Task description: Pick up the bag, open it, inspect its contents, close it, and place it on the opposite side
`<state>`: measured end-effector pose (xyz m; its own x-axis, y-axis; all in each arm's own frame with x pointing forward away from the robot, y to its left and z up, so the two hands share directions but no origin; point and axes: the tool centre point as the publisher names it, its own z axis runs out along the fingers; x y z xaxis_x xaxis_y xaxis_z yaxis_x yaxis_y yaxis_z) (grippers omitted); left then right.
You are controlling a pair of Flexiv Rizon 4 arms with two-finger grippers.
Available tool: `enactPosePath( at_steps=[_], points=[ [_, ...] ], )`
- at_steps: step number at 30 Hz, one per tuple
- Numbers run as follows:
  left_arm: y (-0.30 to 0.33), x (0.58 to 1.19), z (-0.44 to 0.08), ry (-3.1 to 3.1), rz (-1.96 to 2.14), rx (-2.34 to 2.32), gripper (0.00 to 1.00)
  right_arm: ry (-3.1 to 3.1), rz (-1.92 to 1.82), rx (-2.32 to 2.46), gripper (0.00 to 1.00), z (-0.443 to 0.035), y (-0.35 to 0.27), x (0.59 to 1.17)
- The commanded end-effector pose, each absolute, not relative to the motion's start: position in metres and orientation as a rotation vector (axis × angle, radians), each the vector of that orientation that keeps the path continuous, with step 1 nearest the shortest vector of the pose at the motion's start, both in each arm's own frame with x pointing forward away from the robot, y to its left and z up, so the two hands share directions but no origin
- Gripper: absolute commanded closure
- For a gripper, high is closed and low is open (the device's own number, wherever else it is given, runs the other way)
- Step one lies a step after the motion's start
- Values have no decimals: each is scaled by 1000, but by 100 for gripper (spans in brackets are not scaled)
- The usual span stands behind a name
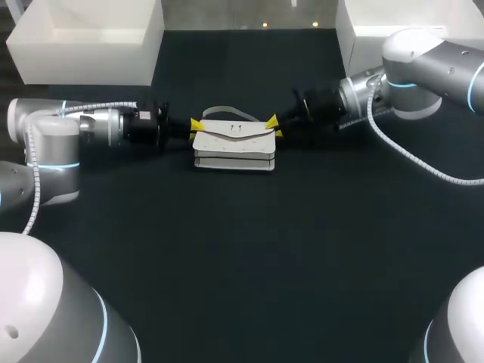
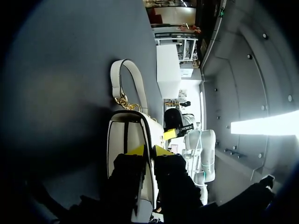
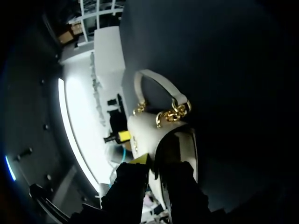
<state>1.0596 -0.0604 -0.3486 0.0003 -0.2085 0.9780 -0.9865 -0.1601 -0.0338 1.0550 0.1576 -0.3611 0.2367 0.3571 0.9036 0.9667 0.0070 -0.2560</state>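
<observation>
Fingers [image 2: 128, 177] of the left tool [image 2: 149, 151] stand close together, one on each face of the near end of the white bag [image 2: 124, 140]. Their yellow tips press it from two sides, so this tool is clamped on the bag. Ahead of it along the bag lie a short gold chain [image 2: 124, 101] and, beyond that, the white handle [image 2: 128, 77] looping out over the dark worktop. The right tool [image 3: 156, 161] grips likewise: its black fingers flank the bag's opposite end, one yellow tip showing against the bag's face, and it too is clamped on the bag, with the chain and arched handle just ahead. From above, the bag sits a little toward 12 o'clock from the middle of the worktop [image 1: 242, 257]. It lies lengthwise from 9 to 3 o'clock, flap down with a small dark clasp [image 1: 235, 128] on it and the handle at its 12 o'clock side. The left tool meets its 9 o'clock end and the right tool its 3 o'clock end. The left arm [image 1: 53, 144] comes in from 9 o'clock and the right arm [image 1: 423, 72] from 2 o'clock, with a white coiled cable [image 1: 408, 155] hanging below it. Whether the bag rests on the worktop or hangs just above it I cannot tell. A white box [image 1: 83, 41] stands at 11 o'clock and another [image 1: 359, 38] at 1 o'clock.
</observation>
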Motion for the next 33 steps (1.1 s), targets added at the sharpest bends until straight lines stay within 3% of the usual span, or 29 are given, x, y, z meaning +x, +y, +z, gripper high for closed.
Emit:
enactPosePath(
  at_steps=[1,2,4,6,12,13,20,27,30,31,32,33],
  points=[
    [-58,1056,-349,-1287,1252,1480,100,-1281,-777,-1532,54,-363,155,1056],
    [-58,1056,-348,-1287,1254,1481,96,-1280,-777,-1537,51,-363,154,1055],
    [-57,1055,-348,-1286,1256,1482,83,-1277,-778,-1540,28,-362,153,1054],
    [-57,1055,-348,-1285,1258,1483,70,-1276,-778,-1543,33,-360,152,1053],
    [-57,1055,-347,-1283,1262,1485,56,-1272,-784,-1544,46,-357,150,1050],
    [-57,1055,-347,-1282,1262,1486,57,-1271,-786,-1540,51,-357,150,1050],
    [-57,1057,-349,-1278,1260,1496,64,-1259,-777,-1522,57,-357,154,1048],
    [-58,1060,-353,-1274,1255,1501,69,-1253,-768,-1514,57,-358,158,1050],
    [-59,1060,-355,-1271,1249,1505,80,-1248,-761,-1509,60,-359,160,1050],
    [-59,1060,-355,-1271,1247,1506,87,-1247,-758,-1506,71,-359,161,1051],
    [-59,1060,-355,-1271,1245,1506,96,-1247,-757,-1505,93,-359,161,1051],
    [-58,1060,-355,-1271,1245,1507,100,-1247,-756,-1505,100,-359,161,1051]
  ],
)
